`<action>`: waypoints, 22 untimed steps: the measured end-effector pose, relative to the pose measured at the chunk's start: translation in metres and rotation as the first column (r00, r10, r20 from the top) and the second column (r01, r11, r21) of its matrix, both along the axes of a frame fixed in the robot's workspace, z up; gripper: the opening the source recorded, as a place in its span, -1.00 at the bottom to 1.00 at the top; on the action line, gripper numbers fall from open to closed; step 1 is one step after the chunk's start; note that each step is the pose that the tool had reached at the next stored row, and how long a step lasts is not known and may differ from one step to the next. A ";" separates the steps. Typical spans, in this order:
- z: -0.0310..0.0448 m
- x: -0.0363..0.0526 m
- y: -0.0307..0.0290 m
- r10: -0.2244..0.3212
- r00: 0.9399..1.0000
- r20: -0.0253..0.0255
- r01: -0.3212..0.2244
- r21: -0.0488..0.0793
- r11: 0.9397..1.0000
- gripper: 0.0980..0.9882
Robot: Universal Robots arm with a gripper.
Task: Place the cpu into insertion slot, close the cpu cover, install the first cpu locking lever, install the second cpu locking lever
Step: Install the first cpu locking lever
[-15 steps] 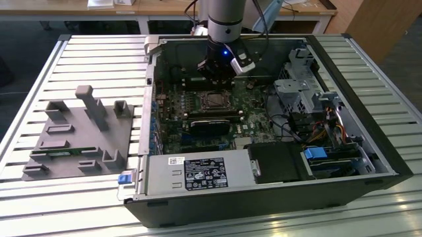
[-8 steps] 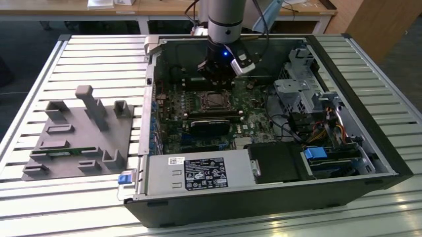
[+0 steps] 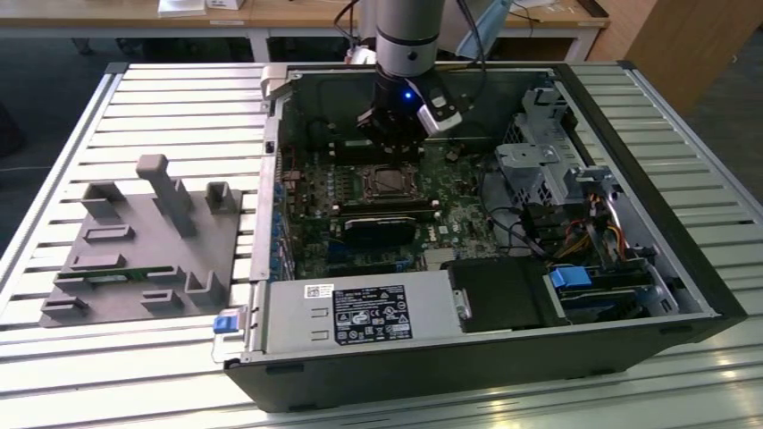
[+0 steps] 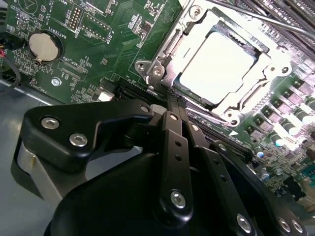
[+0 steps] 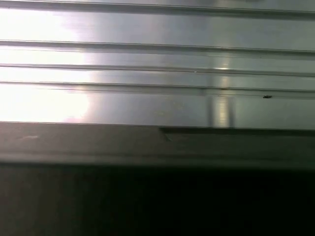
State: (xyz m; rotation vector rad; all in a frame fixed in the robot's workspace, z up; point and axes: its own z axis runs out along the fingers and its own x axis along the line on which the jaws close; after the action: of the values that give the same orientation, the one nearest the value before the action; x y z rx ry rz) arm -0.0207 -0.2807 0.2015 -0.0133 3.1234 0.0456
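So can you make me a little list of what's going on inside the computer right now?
chip: shiny square chip, sitting in its socket
cover: metal frame lying flat around the chip
board: green circuit board
battery: round silver coin cell on the board
pincer: black pincer, fingers together, tip at the edge of the frame
case: open computer case lying on a slatted metal table

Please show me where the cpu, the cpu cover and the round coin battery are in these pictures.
cpu [image 4: 221, 66]: second wrist view, the middle of its pale metal face.
cpu cover [image 4: 199, 22]: second wrist view, a corner of the metal frame around the chip.
coin battery [image 4: 43, 45]: second wrist view, the centre of its round silver face.
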 end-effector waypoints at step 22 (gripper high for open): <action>-0.0056 0.0006 0.0019 0.000 1.000 -0.002 0.000 -0.031 1.000 -0.96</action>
State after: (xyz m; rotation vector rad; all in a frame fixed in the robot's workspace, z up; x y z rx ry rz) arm -0.0202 -0.2788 0.1959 -0.0139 3.1256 -0.0031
